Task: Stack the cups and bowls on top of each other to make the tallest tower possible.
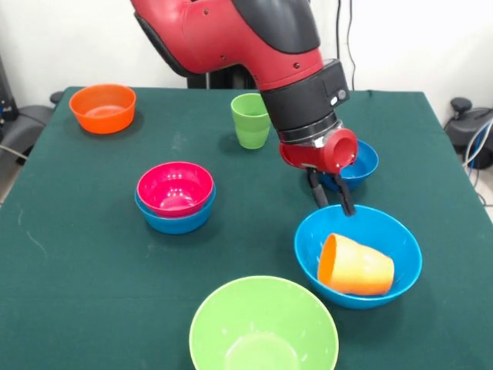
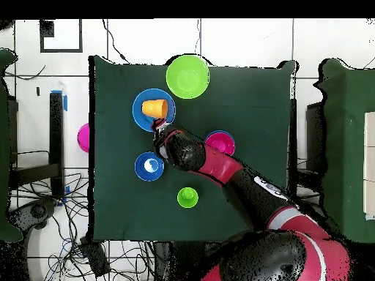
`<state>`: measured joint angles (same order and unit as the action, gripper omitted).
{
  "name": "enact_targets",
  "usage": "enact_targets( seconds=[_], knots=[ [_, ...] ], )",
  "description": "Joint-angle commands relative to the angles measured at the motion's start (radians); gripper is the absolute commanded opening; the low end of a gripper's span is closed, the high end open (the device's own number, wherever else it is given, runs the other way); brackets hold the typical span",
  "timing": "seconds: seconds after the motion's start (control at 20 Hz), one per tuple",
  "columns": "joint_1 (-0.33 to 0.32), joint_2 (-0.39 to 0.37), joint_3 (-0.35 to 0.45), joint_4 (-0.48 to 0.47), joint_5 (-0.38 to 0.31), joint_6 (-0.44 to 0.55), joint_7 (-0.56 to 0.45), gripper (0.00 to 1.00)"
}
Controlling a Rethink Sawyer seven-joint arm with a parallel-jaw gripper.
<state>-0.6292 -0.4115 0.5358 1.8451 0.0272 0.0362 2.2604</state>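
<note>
The orange-yellow cup (image 1: 356,267), judged light, stiff and slippery, lies tipped inside the large blue bowl (image 1: 400,239) on the counter (image 1: 77,254); its rim is best pinched. The hand (image 1: 331,199), fully open, empty, hangs just above.
</note>
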Motion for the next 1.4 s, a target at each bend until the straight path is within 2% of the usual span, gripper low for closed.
enact_targets(
  seconds=[0.05, 0.15, 0.35, 0.4, 0.7, 1.1, 1.4],
  knots=[
    [-0.031, 0.007, 0.055, 0.015, 0.014, -0.028, 0.139, 1.00],
    [-0.037, -0.003, 0.057, 0.030, 0.010, -0.027, 0.139, 1.00],
    [0.005, -0.028, -0.002, 0.033, -0.002, -0.099, 0.161, 1.00],
    [0.016, -0.035, -0.016, 0.034, -0.005, -0.117, 0.167, 0.00],
    [-0.029, -0.054, 0.004, 0.049, -0.009, -0.050, 0.131, 0.00],
    [-0.045, -0.156, -0.045, 0.116, -0.005, 0.013, 0.125, 0.00],
    [-0.113, -0.220, -0.069, 0.134, -0.043, 0.125, 0.027, 0.00]
  ],
)
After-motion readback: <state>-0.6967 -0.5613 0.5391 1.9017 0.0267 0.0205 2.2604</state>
